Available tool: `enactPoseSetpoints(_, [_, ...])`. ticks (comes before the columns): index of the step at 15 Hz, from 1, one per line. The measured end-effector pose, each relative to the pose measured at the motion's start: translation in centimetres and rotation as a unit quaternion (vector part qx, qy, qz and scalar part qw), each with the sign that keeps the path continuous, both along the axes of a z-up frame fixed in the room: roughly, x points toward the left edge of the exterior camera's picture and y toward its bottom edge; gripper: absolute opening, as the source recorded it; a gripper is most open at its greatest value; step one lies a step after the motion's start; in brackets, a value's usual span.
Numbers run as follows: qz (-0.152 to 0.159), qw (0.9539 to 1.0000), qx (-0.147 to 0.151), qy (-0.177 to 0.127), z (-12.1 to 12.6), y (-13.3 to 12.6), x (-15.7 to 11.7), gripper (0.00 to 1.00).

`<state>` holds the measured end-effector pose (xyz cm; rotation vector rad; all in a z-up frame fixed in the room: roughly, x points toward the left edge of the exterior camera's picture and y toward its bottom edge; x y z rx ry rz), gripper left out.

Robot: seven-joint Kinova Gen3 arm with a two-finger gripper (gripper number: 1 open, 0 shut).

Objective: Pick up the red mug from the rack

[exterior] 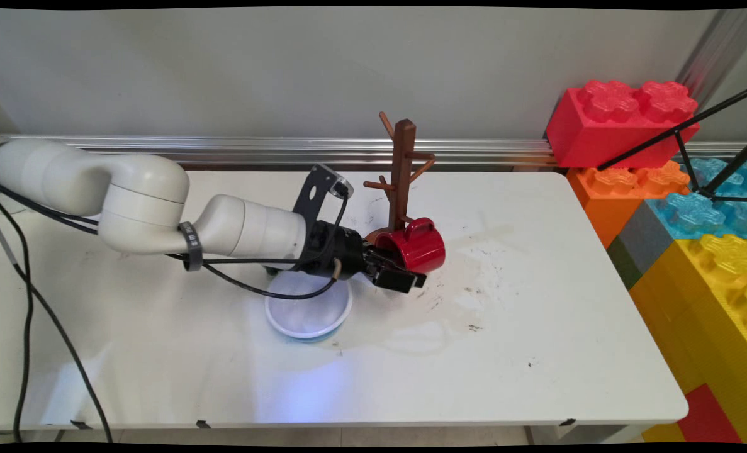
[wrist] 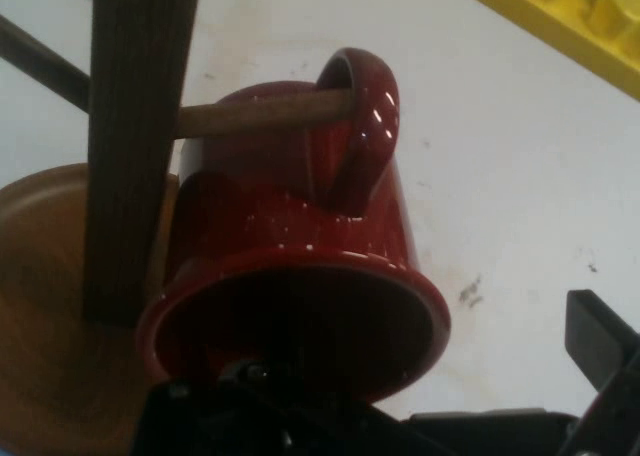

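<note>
One red mug (wrist: 300, 266) lay sideways, rim between the hand's open fingers, its handle threaded over a peg of the wooden rack (exterior: 402, 170).

The mug tree (exterior: 402, 182) stands directly behind the red mug (exterior: 418, 245), with one peg (wrist: 262, 116) through the mug's handle. A white bowl (exterior: 309, 309) occupies the table (exterior: 537, 352) just left. Bare tabletop extends right toward the toy blocks (exterior: 694, 251).
</note>
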<state>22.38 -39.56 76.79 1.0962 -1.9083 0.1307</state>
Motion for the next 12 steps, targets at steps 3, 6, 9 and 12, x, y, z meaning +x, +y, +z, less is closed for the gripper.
enactPoseSetpoints(3, [0.015,0.9997,0.010,0.017,-0.5,-0.4,-0.5,1.00])
enactPoseSetpoints(6, [0.026,0.9991,0.018,0.029,-0.8,-0.6,-0.8,1.00])
enactPoseSetpoints(9, [0.038,0.9981,0.026,0.041,-1.2,-0.8,-1.0,1.00])
enactPoseSetpoints(12, [0.048,0.9971,0.033,0.049,-1.4,-0.9,-1.2,1.00])
